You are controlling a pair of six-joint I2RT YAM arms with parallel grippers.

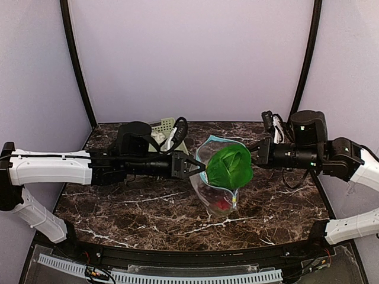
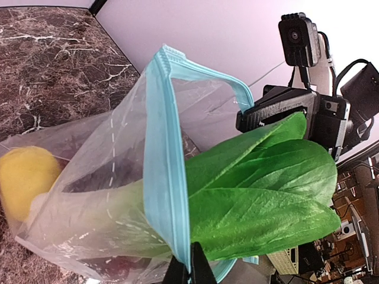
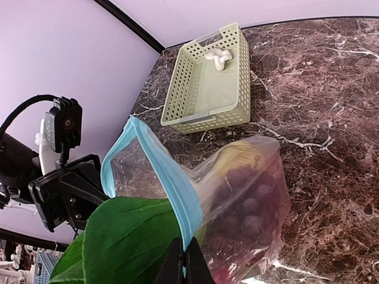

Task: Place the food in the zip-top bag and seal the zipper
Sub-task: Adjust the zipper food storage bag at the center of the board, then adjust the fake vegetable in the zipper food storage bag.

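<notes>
Pinching bag [image 1: 220, 198] by blue zipper strip [image 2: 161, 171], with left gripper [image 2: 189, 267] and right gripper [image 3: 183, 265] both clenched on opposite rims. Holding it between them with bok choy [image 1: 230, 167] poking out, lemon [image 2: 25, 177] and grapes [image 3: 244, 201] inside. Leaving garlic [image 3: 218, 57] in basket [image 3: 204, 117].

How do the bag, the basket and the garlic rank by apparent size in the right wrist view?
1. bag, largest, though also nearest the camera
2. basket
3. garlic, clearly smallest
</notes>
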